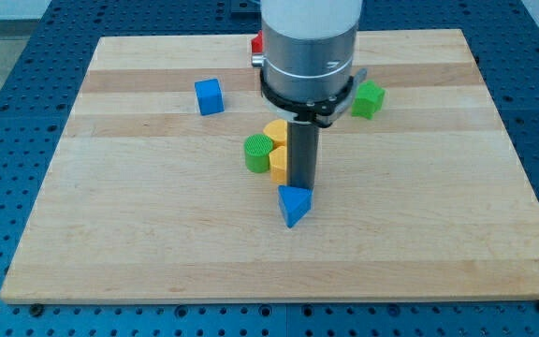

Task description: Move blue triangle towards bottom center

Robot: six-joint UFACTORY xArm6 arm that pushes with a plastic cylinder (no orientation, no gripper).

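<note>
The blue triangle (294,205) lies on the wooden board (157,234), a little below the board's middle. My tip (300,185) stands right at the triangle's top edge, touching or nearly touching it. The rod rises from there toward the view's top, under the arm's large white and black body (309,47).
Two yellow blocks (277,150) and a green block (258,153) cluster just above and left of my tip. A blue cube (210,95) sits at upper left. A green block (368,98) sits at upper right. A red block (257,45) peeks out behind the arm.
</note>
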